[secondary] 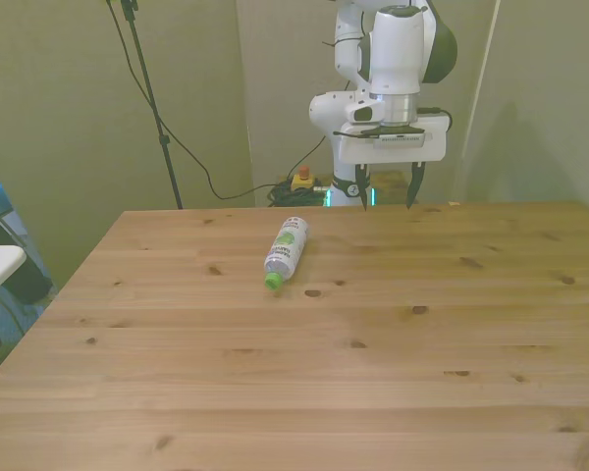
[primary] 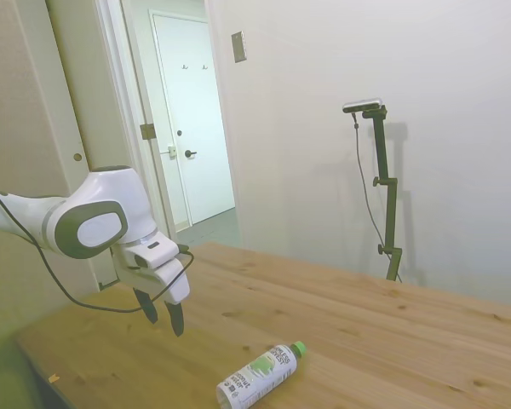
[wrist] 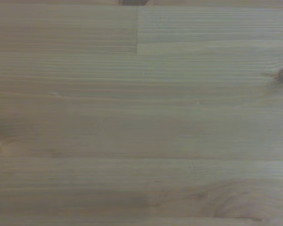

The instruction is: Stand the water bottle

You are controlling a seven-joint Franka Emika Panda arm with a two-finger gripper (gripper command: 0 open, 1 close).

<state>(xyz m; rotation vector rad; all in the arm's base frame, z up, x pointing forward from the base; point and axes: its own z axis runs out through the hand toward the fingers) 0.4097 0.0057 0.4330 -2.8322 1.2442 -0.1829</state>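
The water bottle point(secondary: 286, 252) lies on its side on the wooden table point(secondary: 373, 383), green cap point(secondary: 273, 283) toward the near edge, so it still needs righting. The gripper point(secondary: 385, 192) hangs well apart over the far edge, fingers spread, empty, likely poised to approach

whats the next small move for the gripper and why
Probably shift the open gripper toward the front view's left and forward, over the water bottle. The bottle lies on its side on the table, green cap toward the camera, and the gripper hangs apart from it, holding nothing.
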